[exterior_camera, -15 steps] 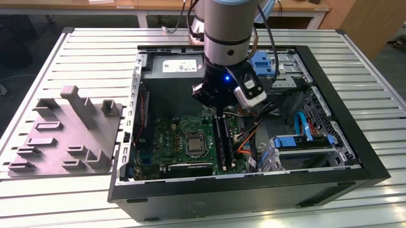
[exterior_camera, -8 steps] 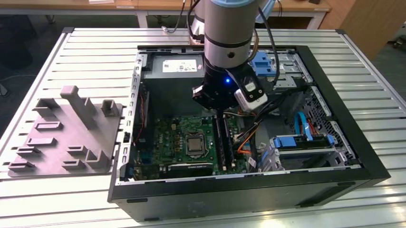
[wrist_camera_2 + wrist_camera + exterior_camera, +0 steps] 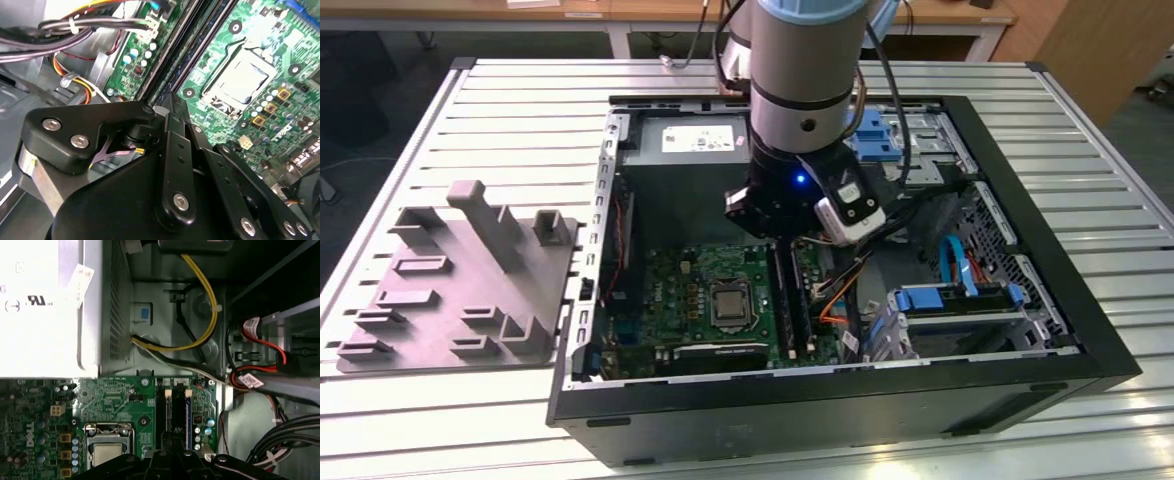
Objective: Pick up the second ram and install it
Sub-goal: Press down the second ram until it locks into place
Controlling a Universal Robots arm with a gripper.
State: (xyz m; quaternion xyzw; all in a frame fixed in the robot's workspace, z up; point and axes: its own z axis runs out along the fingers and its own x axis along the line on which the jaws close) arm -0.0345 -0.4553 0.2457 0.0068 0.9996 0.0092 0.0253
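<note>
Arm (image 3: 794,60) is showing a thick grey cylindrical body w/ a light-blue ring at the top edge and a black band lower down. Black wrist block (image 3: 781,195) is glowing w/ a small blue light; a white-and-black module (image 3: 850,210) is sitting on its side. Black cables (image 3: 887,70) are running alongside. In the second wrist view, gripper (image 3: 170,107) is showing matte black linkage bars w/ silver screws (image 3: 180,201).

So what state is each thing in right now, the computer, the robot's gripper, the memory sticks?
Computer case: lying flat, side panel off.
Gripper: down inside the case over the RAM slots; shut.
Second ram: cannot tell whether held or seated.
CPU socket: closed, no cooler.
Grey fixture: unoccupied.
</note>
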